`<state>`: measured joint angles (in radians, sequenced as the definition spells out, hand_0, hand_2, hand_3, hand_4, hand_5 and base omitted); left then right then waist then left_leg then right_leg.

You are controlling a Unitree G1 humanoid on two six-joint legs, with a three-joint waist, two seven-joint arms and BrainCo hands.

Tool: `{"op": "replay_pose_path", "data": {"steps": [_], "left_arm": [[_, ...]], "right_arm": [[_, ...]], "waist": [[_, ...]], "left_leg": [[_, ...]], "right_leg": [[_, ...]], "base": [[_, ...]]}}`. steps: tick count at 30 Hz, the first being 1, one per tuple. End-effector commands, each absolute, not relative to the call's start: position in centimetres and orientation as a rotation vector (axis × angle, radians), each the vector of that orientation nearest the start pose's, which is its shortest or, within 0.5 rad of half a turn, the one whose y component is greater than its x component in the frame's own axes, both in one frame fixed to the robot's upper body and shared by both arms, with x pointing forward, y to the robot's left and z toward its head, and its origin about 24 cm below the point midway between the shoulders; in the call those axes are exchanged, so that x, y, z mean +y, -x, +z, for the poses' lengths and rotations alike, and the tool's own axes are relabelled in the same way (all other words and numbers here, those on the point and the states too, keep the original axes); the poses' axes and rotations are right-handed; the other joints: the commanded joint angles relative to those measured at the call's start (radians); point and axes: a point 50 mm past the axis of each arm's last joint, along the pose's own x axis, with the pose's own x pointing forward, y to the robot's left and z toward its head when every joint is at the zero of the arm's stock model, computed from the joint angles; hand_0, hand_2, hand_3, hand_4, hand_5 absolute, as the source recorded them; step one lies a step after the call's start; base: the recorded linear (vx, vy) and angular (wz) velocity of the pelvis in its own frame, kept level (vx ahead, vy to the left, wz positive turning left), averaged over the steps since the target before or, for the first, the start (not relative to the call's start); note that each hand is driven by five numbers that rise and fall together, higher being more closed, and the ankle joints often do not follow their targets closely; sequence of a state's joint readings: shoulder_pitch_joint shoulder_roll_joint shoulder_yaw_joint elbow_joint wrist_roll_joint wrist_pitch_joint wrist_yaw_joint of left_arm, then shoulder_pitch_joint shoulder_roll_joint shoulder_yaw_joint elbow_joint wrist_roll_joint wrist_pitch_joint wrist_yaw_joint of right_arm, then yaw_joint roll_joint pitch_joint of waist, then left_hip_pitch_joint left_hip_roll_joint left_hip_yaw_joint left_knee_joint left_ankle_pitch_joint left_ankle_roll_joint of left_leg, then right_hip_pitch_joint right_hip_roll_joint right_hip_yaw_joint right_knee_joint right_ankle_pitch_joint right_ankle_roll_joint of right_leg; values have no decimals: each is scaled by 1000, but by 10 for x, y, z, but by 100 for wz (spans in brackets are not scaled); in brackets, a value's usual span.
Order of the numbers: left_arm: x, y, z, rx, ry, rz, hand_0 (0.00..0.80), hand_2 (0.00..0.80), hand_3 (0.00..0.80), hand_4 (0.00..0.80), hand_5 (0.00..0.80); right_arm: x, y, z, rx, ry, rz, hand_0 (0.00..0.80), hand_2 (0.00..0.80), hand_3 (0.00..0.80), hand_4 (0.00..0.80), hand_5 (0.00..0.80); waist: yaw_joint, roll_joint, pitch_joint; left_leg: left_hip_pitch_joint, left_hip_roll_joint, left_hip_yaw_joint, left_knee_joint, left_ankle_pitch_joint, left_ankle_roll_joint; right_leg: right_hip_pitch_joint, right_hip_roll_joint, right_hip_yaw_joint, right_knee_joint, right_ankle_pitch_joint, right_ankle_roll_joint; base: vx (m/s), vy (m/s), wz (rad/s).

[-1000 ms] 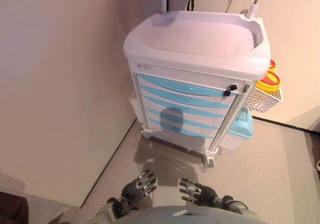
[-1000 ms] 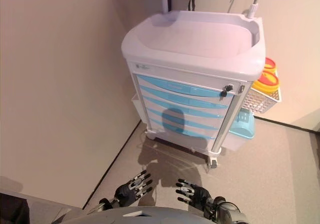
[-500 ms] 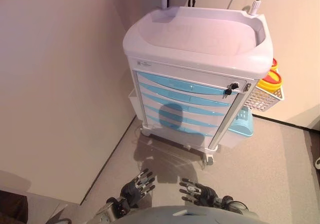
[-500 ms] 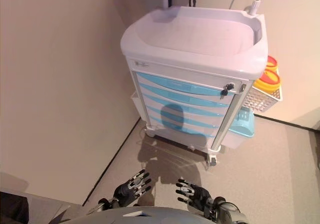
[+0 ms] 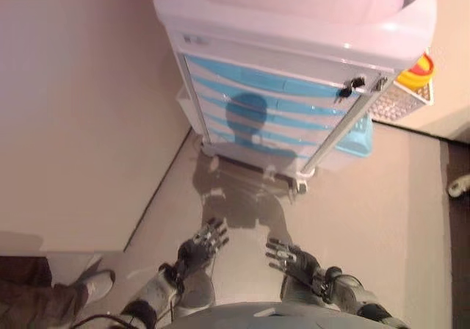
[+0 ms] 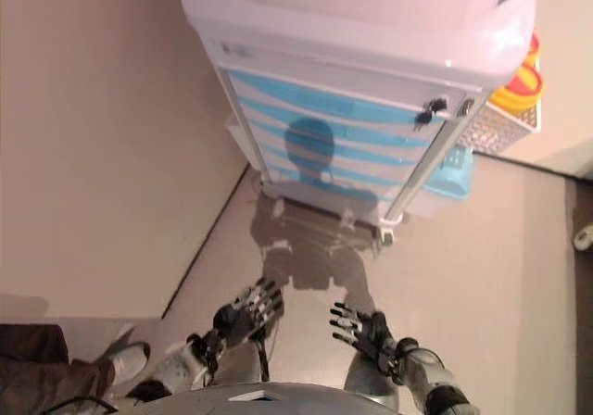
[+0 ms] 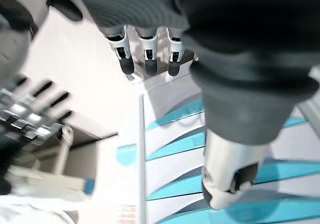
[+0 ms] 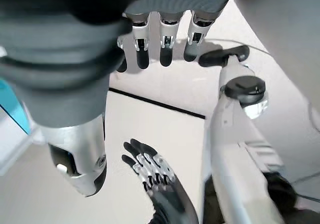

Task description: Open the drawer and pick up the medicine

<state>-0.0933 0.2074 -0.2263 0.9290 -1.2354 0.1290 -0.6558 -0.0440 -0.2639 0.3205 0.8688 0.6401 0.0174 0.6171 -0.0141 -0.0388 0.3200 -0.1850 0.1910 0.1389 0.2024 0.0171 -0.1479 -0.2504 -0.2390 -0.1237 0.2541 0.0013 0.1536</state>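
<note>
A white medical cart [image 5: 294,42] with several closed blue drawers [image 5: 272,83] stands against the wall. A black key sits in the lock [image 5: 351,87] at the top drawer's right end. No medicine shows in any view. My left hand [image 5: 198,247] and right hand [image 5: 297,261] hang low above the floor, well short of the cart, both with fingers straight and empty. The left wrist view shows my fingers [image 7: 145,54] pointing towards the drawers [image 7: 175,144]. The right wrist view shows my fingers [image 8: 160,44] and, past them, the left hand [image 8: 155,176].
A wire basket with yellow and red containers [image 5: 407,94] hangs on the cart's right side, with a light blue bin [image 5: 358,139] below it. A beige wall [image 5: 73,109] runs along the left. A person's shoe [image 5: 92,285] is at lower left.
The camera has come closer and tilted down, so the cart fills the top of the view. Both hands stay open and low. A person's shoe now shows at lower left.
</note>
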Motion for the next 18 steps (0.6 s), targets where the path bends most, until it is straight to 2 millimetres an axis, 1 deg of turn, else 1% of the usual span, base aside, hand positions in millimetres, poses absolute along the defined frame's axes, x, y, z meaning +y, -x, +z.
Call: {"op": "replay_pose_path", "data": {"steps": [1,4,5,11,14,17,18], "left_arm": [[151,-204,-95,427,1275,-187,0,0,0,0,0],[150,-217,-85,344,1310,-206,0,0,0,0,0],[151,-224,-79,306,1314,-213,0,0,0,0,0],[154,-259,-50,154,1405,-237,0,0,0,0,0],[159,-279,-32,70,1444,-227,0,0,0,0,0],[172,-301,-11,-30,1478,-209,0,0,0,0,0],[173,-303,-8,-44,1486,-207,0,0,0,0,0]], "right_arm": [[-150,-160,-113,757,-517,514,0,0,0,0,0],[-148,-162,-110,752,-498,533,0,0,0,0,0],[-148,-162,-109,749,-492,538,0,0,0,0,0],[-150,-169,-102,744,-473,557,0,0,0,0,0],[-149,-171,-100,747,-482,571,0,0,0,0,0],[-148,-171,-98,747,-485,592,0,0,0,0,0],[-147,-171,-97,748,-488,593,0,0,0,0,0]], "waist": [[-36,-20,38],[-49,-27,58],[-55,-28,72],[-87,-47,103],[-103,-64,112],[-119,-86,125],[-121,-88,125]], "left_leg": [[-61,-21,-10,184,-104,84],[-116,-17,-17,235,-117,87],[-128,-13,-24,265,-144,84],[-224,1,-28,346,-159,89],[-272,9,-33,389,-168,93],[-320,14,-39,439,-182,98],[-324,15,-40,443,-183,98]], "right_leg": [[-95,53,18,142,-32,-55],[-146,64,31,185,-45,-62],[-158,69,38,215,-69,-57],[-244,98,63,267,-75,-63],[-282,114,73,289,-75,-65],[-318,128,72,319,-77,-67],[-322,129,72,322,-78,-67]], "base": [[19,-27,-12],[31,-21,-14],[68,-6,-23],[27,-11,-18],[24,-42,-13],[30,-52,-20],[28,-52,-21]]}}
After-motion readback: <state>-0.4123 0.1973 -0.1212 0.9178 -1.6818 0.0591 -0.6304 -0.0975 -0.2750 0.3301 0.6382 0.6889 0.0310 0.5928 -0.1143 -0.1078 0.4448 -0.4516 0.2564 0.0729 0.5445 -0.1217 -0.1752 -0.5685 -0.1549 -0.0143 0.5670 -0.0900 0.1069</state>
